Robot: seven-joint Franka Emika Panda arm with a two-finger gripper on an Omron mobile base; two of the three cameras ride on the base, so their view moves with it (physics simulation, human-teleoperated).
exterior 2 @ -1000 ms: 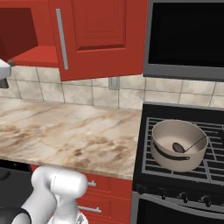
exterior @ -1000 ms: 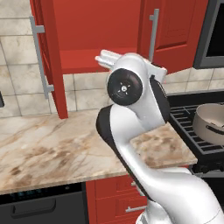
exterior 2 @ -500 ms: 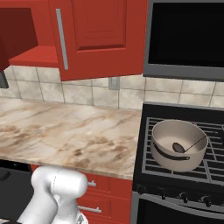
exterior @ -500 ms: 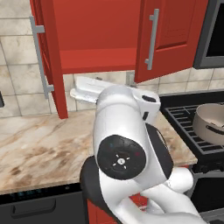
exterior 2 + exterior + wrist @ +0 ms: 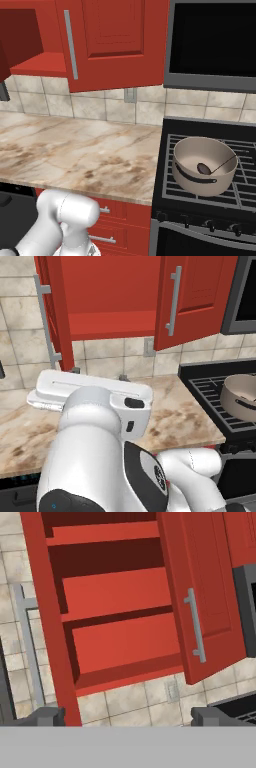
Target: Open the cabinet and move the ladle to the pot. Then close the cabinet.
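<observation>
The red cabinet (image 5: 120,597) stands open in front of the hand, its shelves bare. Its right door (image 5: 200,587) swings out at an angle with a silver bar handle (image 5: 195,626); the left door (image 5: 47,612) shows edge-on. My gripper (image 5: 127,716) is open, with nothing between its fingertips (image 5: 47,716), below and short of the cabinet. In the left base view the white hand (image 5: 90,390) hovers over the counter under the open cabinet (image 5: 112,301). The grey pot (image 5: 204,165) sits on the stove with the ladle (image 5: 204,168) lying inside it.
A marble counter (image 5: 75,150) runs left of the black stove (image 5: 210,200). A dark microwave (image 5: 212,42) hangs above the stove. Red drawers (image 5: 120,225) sit below the counter. The arm's bulky white links (image 5: 100,466) block the lower left base view.
The hand has drawn back and down from under the cabinet to above the counter, and the arm's elbow has dropped low. Doors, pot and ladle have not moved.
</observation>
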